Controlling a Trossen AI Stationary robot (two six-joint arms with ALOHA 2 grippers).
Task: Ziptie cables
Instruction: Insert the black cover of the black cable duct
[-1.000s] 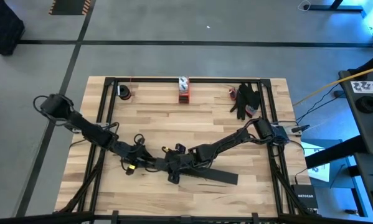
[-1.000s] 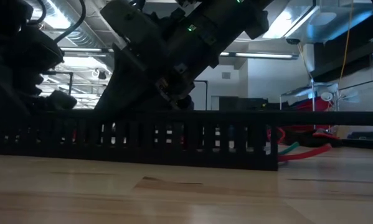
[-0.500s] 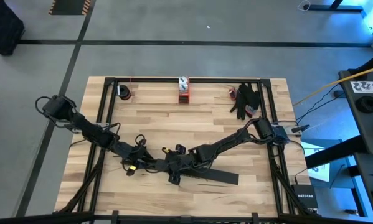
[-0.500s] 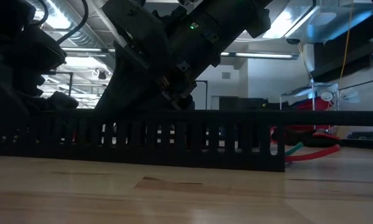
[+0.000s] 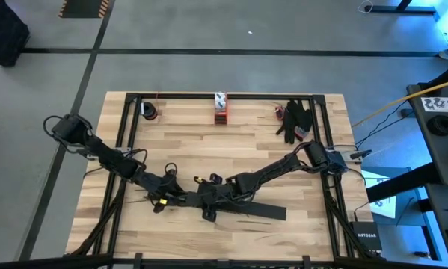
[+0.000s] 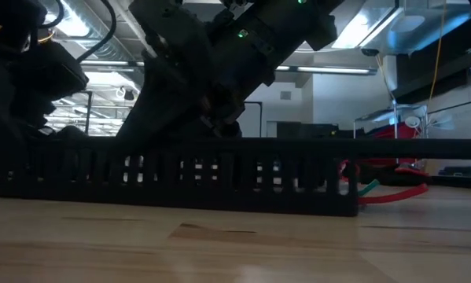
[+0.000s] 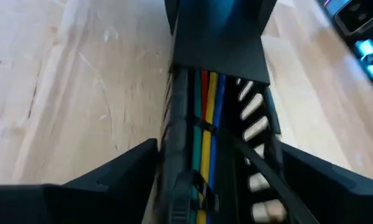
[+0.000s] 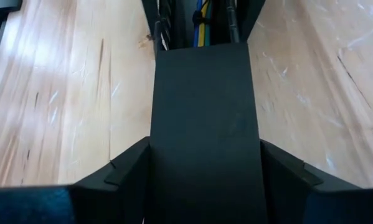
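- Cables [image 7: 206, 124]: red, yellow, blue and green strands lying lengthwise inside slotted bar [image 6: 180, 169], near the tabletop's [image 5: 209, 119] front edge, about mid-width.
- Left gripper [image 7: 218, 149]: astride the bar, fingers spread wider than a second ago, small gap visible on one side; released, holding nothing.
- Bar's end in the low view shifted slightly sideways over the last second, then settled.
- Judged meaning: bundle seated in the channel and let go; tie itself already seen around the wires, cinching probably still to do.
- Right gripper [image 8: 205, 146]: just beyond, meeting the left one from the opposite side; fingers pressed against both edges of the bar's solid top, apparently clenched on it.
- Both wrist views show strand colours inside the channel.
- Low view alone shows red and green loops spilling out past the bar's end.
- High view gives only both arms converging on the bar; wires hidden under them.
- Far edge: orange and white object [image 5: 221, 108] at middle, dark heap [image 5: 295, 121] toward far right corner, both untouched.
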